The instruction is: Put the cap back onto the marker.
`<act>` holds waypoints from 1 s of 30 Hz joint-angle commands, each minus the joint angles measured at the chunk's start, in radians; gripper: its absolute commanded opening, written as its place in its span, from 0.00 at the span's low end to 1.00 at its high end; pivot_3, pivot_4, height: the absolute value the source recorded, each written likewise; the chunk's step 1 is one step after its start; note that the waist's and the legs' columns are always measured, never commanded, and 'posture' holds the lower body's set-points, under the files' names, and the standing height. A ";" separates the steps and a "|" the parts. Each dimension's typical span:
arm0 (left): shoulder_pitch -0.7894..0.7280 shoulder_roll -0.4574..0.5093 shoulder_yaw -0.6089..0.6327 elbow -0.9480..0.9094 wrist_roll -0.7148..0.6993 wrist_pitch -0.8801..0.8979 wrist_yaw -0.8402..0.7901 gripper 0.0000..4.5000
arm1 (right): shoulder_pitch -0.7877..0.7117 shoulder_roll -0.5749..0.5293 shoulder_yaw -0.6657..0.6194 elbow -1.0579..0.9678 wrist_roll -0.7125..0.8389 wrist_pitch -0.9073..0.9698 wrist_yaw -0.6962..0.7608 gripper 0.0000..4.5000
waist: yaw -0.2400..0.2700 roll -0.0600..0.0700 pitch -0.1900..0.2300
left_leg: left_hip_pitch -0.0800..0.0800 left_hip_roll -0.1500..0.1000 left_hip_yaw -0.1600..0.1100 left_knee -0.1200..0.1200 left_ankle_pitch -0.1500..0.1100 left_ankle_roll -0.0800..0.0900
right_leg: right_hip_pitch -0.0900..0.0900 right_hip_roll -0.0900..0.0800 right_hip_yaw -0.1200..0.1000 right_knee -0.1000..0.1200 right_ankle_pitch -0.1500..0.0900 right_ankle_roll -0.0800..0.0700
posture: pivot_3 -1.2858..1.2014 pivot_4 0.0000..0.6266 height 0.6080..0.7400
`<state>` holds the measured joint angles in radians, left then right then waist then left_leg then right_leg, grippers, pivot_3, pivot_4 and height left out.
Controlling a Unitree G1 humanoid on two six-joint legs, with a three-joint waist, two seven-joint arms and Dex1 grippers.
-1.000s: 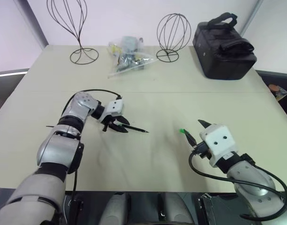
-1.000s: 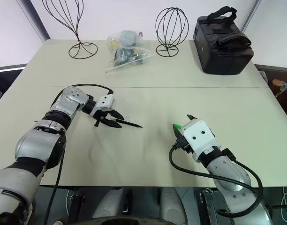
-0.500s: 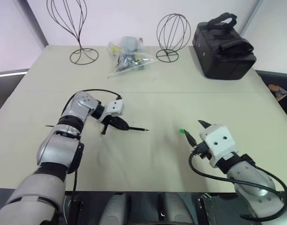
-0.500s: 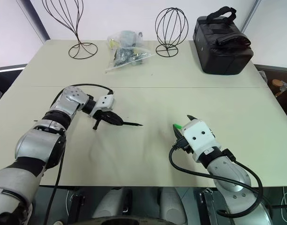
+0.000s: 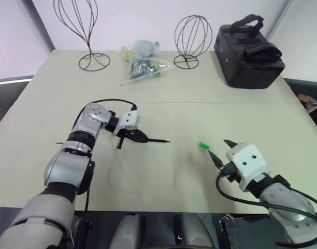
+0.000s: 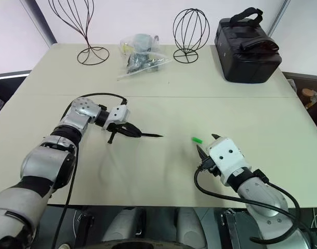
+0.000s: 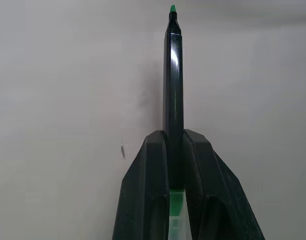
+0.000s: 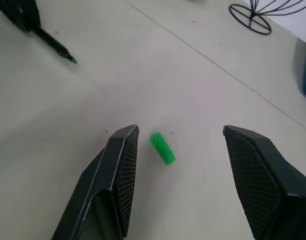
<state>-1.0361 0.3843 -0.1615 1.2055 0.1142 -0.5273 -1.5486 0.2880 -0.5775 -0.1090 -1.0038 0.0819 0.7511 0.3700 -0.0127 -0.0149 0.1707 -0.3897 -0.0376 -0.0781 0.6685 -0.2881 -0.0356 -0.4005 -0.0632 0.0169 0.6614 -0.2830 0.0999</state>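
Left tool (image 7: 173, 137) is clamped on marker (image 7: 173, 75), its green end bare and pointing toward the right arm. Cap (image 8: 163, 148) lies loose on tabletop (image 5: 241, 109), just ahead of right tool (image 8: 179, 131), whose jaws stand wide apart, gripping nothing. Done: marker in hand. Left: grasp cap, align, press on.

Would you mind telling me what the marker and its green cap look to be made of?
The marker looks like glossy black plastic: a bright highlight runs along its barrel. The cap is probably smooth green plastic, evenly coloured with a soft sheen.
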 commanded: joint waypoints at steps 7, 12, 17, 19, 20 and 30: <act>0.068 0.024 0.026 -0.160 -0.093 -0.113 -0.019 0.00 | -0.060 -0.059 -0.135 0.215 0.144 -0.145 0.213 0.61 | -0.002 0.000 0.000 | 0.000 0.000 0.001 0.000 0.000 0.000 | 0.000 0.000 0.001 0.000 0.000 0.000 | 0.52 0.24 1.00; 0.105 0.041 0.020 -0.240 -0.123 -0.076 -0.021 0.00 | -0.146 -0.120 -0.120 0.370 0.211 -0.193 0.341 0.61 | -0.001 0.000 0.000 | 0.001 0.001 0.001 0.000 0.000 0.000 | 0.001 0.000 0.001 0.000 0.000 0.000 | 0.52 0.24 1.00; 0.143 0.072 0.017 -0.325 -0.140 -0.031 -0.010 0.00 | -0.253 -0.172 -0.056 0.521 0.222 -0.252 0.446 0.61 | -0.002 0.000 0.000 | 0.001 0.001 0.001 0.000 0.000 0.000 | 0.001 0.000 0.001 0.000 0.000 0.000 | 0.52 0.24 1.00; 0.159 0.088 0.018 -0.361 -0.147 0.001 -0.005 0.00 | -0.284 -0.182 -0.033 0.566 0.217 -0.280 0.471 0.61 | -0.002 0.000 0.000 | 0.001 0.001 0.001 0.000 0.000 0.000 | 0.001 0.000 0.001 0.000 0.000 0.000 | 0.52 0.24 1.00; 0.168 0.097 0.019 -0.383 -0.151 0.019 -0.004 0.00 | -0.299 -0.184 -0.023 0.586 0.217 -0.292 0.481 0.61 | -0.002 0.000 0.000 | 0.001 0.001 0.001 0.000 0.000 0.000 | 0.001 0.000 0.001 0.000 0.000 0.000 | 0.52 0.24 1.00; 0.298 0.183 0.023 -0.623 -0.197 0.213 0.032 0.00 | -0.402 -0.176 0.053 0.788 0.178 -0.415 0.535 0.61 | -0.002 0.000 0.000 | 0.001 0.002 0.001 0.000 0.000 0.000 | 0.000 0.000 0.002 0.001 0.000 0.000 | 0.52 0.24 1.00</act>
<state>-0.7399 0.5556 -0.1524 0.6393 -0.0555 -0.3385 -1.5318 -0.0953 -0.7557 -0.0527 -0.2243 0.2647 0.3693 0.8962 -0.0149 -0.0147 0.1708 -0.3886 -0.0356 -0.0770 0.6688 -0.2880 -0.0358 -0.4004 -0.0638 0.0186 0.6621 -0.2830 0.0999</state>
